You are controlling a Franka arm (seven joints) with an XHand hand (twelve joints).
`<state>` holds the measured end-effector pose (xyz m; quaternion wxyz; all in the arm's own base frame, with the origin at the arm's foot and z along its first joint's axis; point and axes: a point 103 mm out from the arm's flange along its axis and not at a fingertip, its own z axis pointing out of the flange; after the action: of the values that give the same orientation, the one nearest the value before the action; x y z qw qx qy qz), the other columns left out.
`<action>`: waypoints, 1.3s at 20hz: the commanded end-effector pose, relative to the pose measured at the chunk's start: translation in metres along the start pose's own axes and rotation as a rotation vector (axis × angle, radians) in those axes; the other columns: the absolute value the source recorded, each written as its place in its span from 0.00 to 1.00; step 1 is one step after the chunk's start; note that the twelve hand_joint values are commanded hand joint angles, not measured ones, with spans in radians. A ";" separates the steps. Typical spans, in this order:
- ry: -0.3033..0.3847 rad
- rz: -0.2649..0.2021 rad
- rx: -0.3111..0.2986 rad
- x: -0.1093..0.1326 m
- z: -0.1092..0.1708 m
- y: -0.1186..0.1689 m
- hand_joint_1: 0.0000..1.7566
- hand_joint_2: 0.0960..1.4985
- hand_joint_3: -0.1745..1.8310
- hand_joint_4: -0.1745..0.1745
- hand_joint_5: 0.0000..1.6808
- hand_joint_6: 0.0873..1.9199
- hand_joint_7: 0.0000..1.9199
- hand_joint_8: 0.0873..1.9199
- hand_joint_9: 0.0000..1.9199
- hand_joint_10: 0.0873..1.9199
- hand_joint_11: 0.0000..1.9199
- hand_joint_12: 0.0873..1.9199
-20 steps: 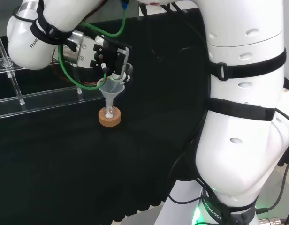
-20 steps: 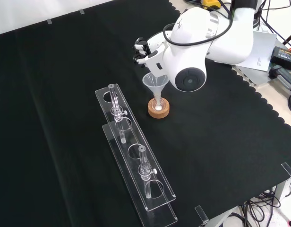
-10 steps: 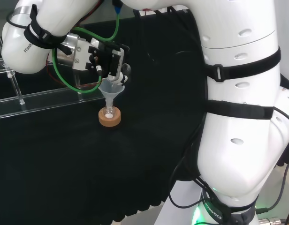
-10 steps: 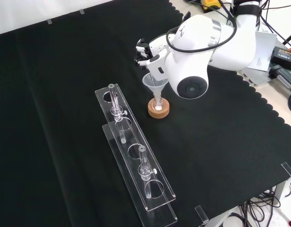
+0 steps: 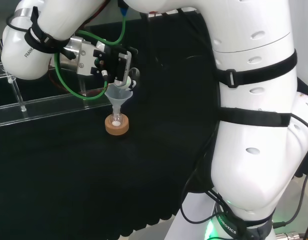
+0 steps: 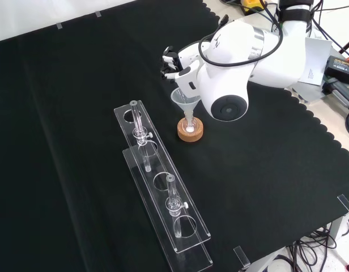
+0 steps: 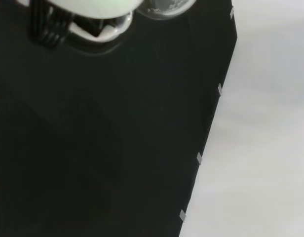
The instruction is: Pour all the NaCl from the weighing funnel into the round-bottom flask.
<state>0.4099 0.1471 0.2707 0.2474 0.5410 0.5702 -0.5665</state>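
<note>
A: The hand (image 5: 119, 67) sits over the funnel's (image 5: 118, 97) rim; whether its fingers grip anything, I cannot tell.

B: The funnel's stem stands in the flask on the cork ring (image 6: 190, 130), white powder showing below. Probably the pour's end; next calls for a clean lift away.

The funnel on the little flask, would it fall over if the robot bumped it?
Probably, yes. The funnel is wide on top with only a thin stem going into the small flask, so it looks top-heavy. The cork ring beneath is small, so it may tip too. It looks clear and thin, likely light and breakable.
</note>
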 end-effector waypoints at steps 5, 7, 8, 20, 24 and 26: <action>-0.010 0.005 0.001 0.000 -0.003 0.000 0.65 0.40 0.38 1.00 0.80 0.23 0.35 0.31 0.59 0.04 0.51 0.44; -0.009 0.007 0.003 0.000 -0.004 -0.001 0.65 0.40 0.38 1.00 0.80 0.23 0.34 0.31 0.59 0.04 0.51 0.44; -0.006 0.005 0.001 -0.001 -0.003 -0.002 0.65 0.40 0.38 1.00 0.80 0.23 0.34 0.31 0.59 0.04 0.51 0.44; 0.020 0.000 -0.008 -0.001 -0.005 -0.009 0.65 0.40 0.38 1.00 0.80 0.23 0.34 0.31 0.59 0.03 0.51 0.44; 0.046 -0.005 -0.016 -0.004 -0.002 -0.008 0.65 0.40 0.38 1.00 0.80 0.23 0.34 0.31 0.59 0.03 0.51 0.44; 0.068 -0.010 -0.023 -0.006 -0.001 -0.008 0.65 0.40 0.38 1.00 0.80 0.23 0.34 0.31 0.59 0.03 0.51 0.44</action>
<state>0.4053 0.1517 0.2783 0.2420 0.5487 0.5786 -0.5528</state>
